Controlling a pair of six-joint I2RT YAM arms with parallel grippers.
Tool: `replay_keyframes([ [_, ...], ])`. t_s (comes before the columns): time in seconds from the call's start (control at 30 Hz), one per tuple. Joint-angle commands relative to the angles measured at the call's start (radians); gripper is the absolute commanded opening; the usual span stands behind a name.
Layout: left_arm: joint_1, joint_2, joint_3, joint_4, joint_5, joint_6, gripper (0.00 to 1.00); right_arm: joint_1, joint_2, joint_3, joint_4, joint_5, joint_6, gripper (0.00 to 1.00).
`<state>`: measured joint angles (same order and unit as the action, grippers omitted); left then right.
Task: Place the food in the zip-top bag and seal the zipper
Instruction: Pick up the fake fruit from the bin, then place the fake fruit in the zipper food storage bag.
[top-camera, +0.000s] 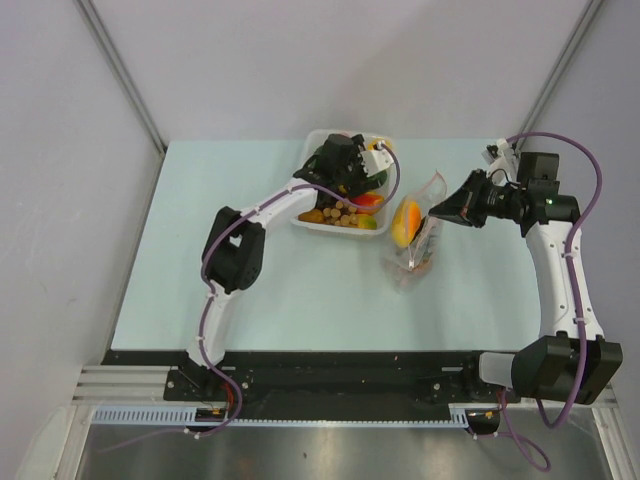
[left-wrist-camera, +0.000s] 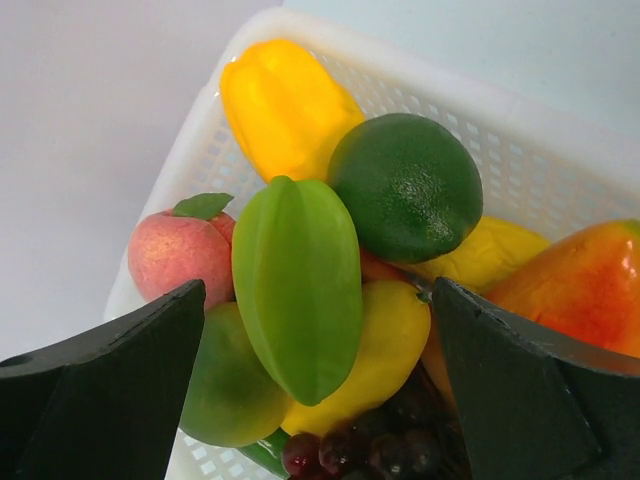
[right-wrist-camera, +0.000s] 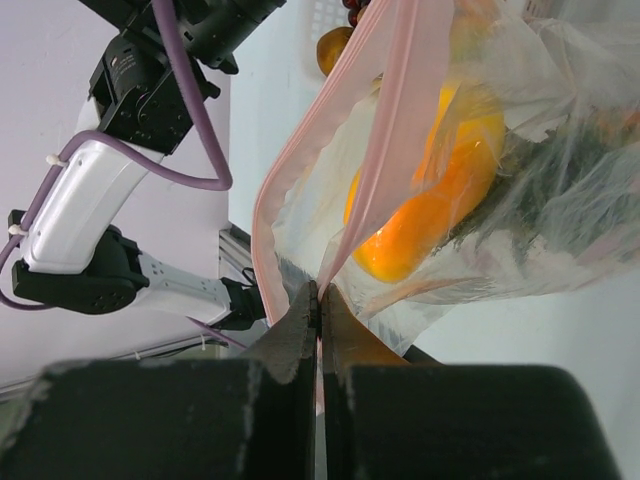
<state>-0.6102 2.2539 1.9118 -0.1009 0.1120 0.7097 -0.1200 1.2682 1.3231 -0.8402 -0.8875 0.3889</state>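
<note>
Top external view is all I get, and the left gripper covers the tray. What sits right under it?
Observer: In the left wrist view, the open left gripper hangs over a green starfruit.
Operator: Is the right gripper really pinching the bag?
Observer: Yes, the right wrist view shows the right gripper shut on the zip-top bag at its pink zipper.
</note>
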Motion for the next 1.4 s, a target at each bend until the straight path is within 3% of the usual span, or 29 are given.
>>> replay_keyframes([
  [0.0, 0.001, 0.024, 0.073, -0.008, -0.003, 0.076, 0.96, 0.003, 0.002, -0.001, 0.007, -0.004, -0.012, 0.0],
  [0.2, 0.001, 0.059, 0.124, -0.02, -0.054, 0.088, 0.74, 0.003, -0.001, -0.005, 0.006, -0.002, -0.016, 0.0],
  [0.33, 0.001, 0.018, 0.113, -0.005, -0.048, 0.07, 0.51, 0.003, 0.0, -0.007, 0.001, -0.001, -0.021, 0.0],
  [0.37, 0.001, 0.001, 0.107, 0.0, -0.044, 0.059, 0.49, 0.003, 0.0, -0.005, 0.001, -0.001, -0.021, 0.0],
  [0.57, 0.001, -0.181, 0.015, 0.027, -0.015, -0.022, 0.46, 0.023, -0.004, -0.005, 0.015, 0.002, -0.018, 0.0],
  [0.73, 0.001, -0.359, 0.007, -0.026, 0.043, -0.176, 0.43, 0.085, -0.009, -0.004, 0.059, 0.033, 0.002, 0.0],
  [0.87, -0.019, -0.468, 0.039, -0.108, 0.155, -0.421, 0.39, 0.117, 0.003, 0.001, 0.111, 0.067, 0.041, 0.0],
  [1.03, -0.106, -0.557, 0.033, -0.212, 0.13, -0.675, 0.37, 0.117, 0.013, -0.015, 0.099, 0.137, 0.03, 0.0],
  [1.07, -0.115, -0.576, 0.02, -0.226, 0.156, -0.787, 0.36, 0.117, 0.013, -0.019, 0.087, 0.16, 0.027, 0.0],
  [1.2, -0.178, -0.6, -0.026, -0.229, 0.202, -0.992, 0.36, 0.117, 0.003, -0.036, 0.067, 0.188, 0.015, 0.0],
  [1.37, -0.226, -0.577, -0.079, -0.203, 0.258, -1.177, 0.47, 0.117, -0.007, -0.053, 0.076, 0.171, 0.028, 0.0],
])
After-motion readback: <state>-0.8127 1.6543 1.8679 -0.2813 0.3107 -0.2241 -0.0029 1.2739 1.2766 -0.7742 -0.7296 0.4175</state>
